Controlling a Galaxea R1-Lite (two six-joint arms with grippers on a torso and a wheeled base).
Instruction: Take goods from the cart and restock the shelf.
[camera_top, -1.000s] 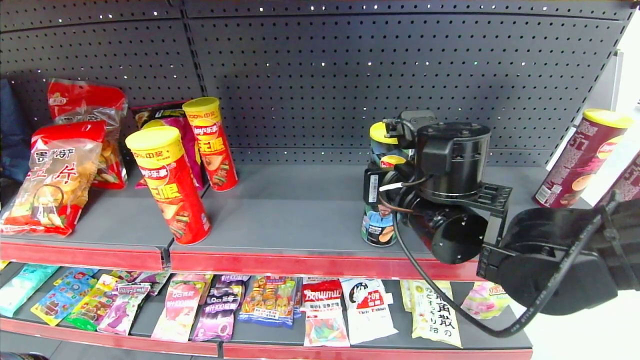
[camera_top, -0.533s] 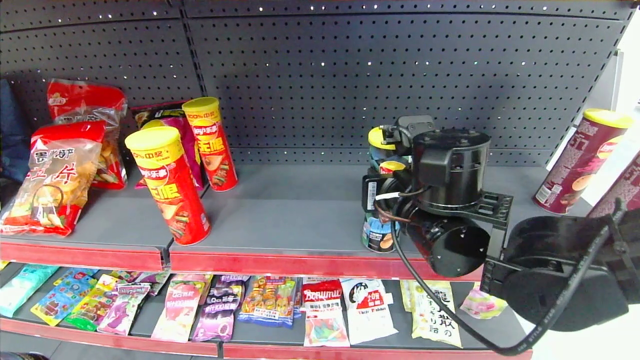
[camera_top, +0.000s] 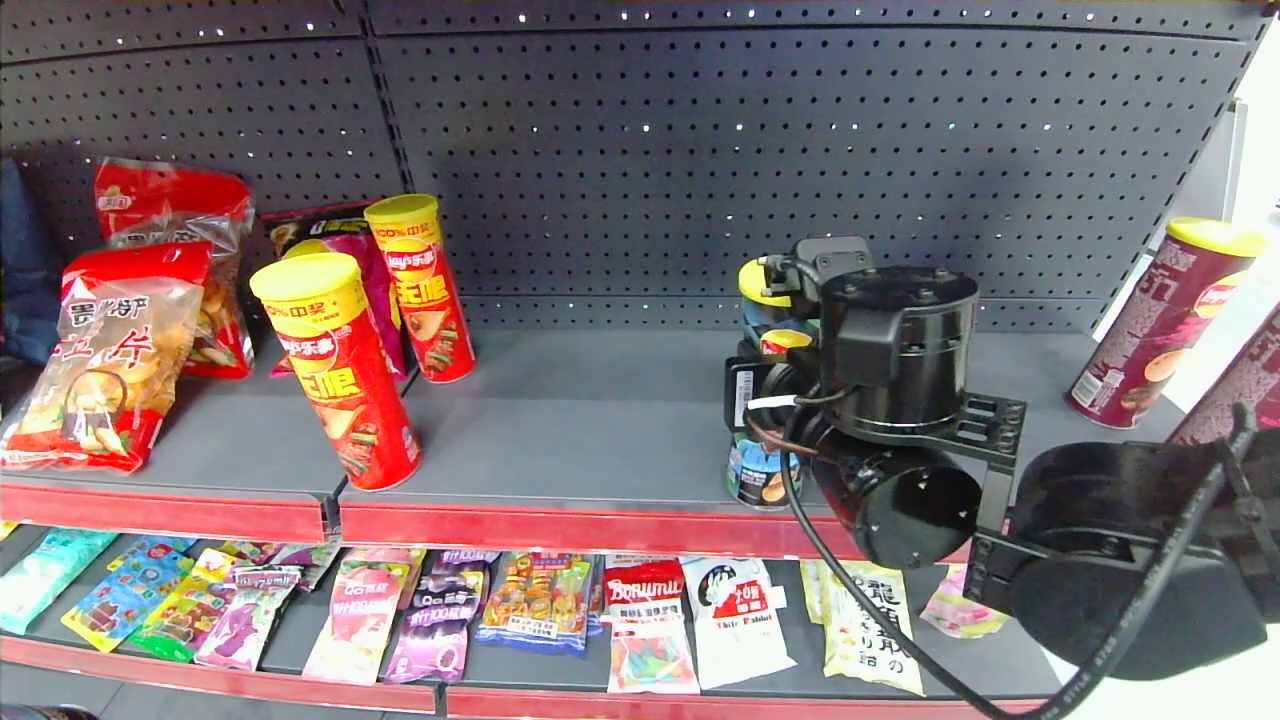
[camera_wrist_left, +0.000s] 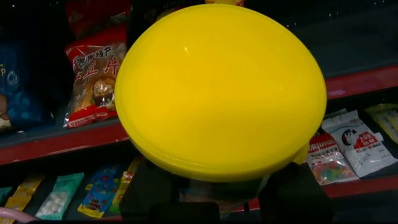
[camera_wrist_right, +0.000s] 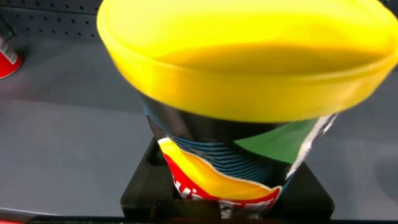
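A dark blue chip can (camera_top: 757, 472) with a yellow lid (camera_top: 762, 281) stands upright near the front edge of the upper shelf (camera_top: 600, 525), right of centre. My right gripper (camera_top: 772, 385) is shut around its middle; the can's base looks to be at the shelf board. In the right wrist view the same can (camera_wrist_right: 230, 162) rises from the gripper body, its lid (camera_wrist_right: 249, 56) close to the camera. In the left wrist view another can's yellow lid (camera_wrist_left: 221, 93) sits over my left gripper (camera_wrist_left: 221, 199), whose dark fingers (camera_wrist_left: 149, 196) flank the can below.
Two red chip cans (camera_top: 338, 370) (camera_top: 420, 288) and snack bags (camera_top: 105, 355) occupy the shelf's left part. A maroon can (camera_top: 1150, 320) leans at the far right. Bare shelf board (camera_top: 590, 420) lies between the red cans and the held can. Sachets (camera_top: 540, 600) line the lower shelf.
My right arm has come slightly forward, bringing the blue can toward the shelf's front edge. The goods on the shelf have stayed put.
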